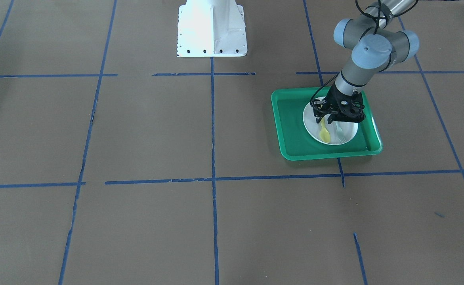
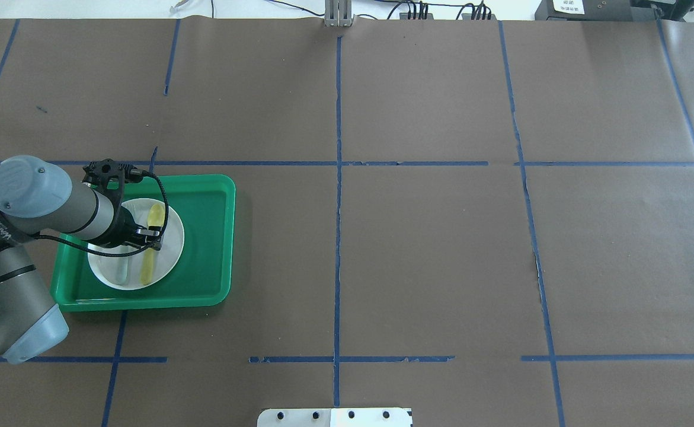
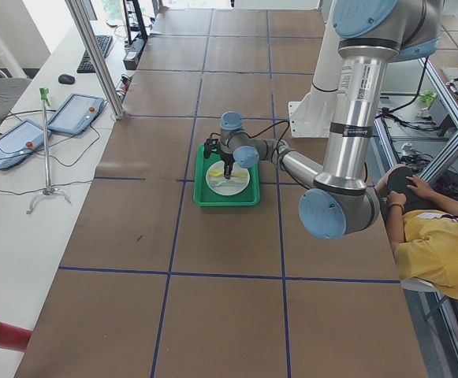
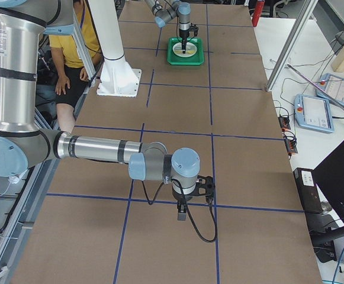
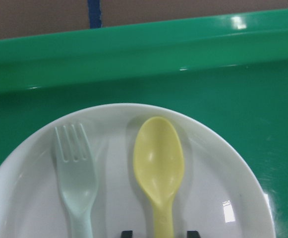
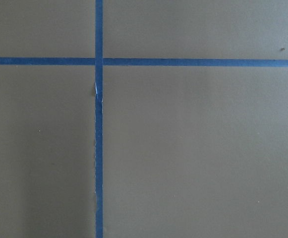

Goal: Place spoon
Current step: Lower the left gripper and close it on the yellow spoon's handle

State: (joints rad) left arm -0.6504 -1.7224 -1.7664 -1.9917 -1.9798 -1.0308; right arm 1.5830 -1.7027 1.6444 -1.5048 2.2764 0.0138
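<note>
The yellow spoon [image 5: 158, 163] lies flat on the white plate [image 5: 223, 198], bowl toward the tray's rim, beside a pale grey-white fork [image 5: 77, 183]. The plate sits in the green tray [image 2: 204, 237]. My left gripper [image 5: 159, 234] is low over the plate, open, with its fingertips [image 5: 127, 233] on either side of the spoon's handle and apart from it. It also shows in the front view [image 1: 327, 118] over the spoon [image 1: 325, 134] and in the overhead view [image 2: 152, 237]. My right gripper [image 4: 182, 214] hangs over bare table far from the tray; I cannot tell whether it is open.
The tray [image 1: 295, 134] stands on brown paper marked with blue tape lines [image 1: 212, 118]. The robot's white base [image 1: 211, 27] is at the table's far side in the front view. A person in yellow [image 3: 441, 244] sits beside the table.
</note>
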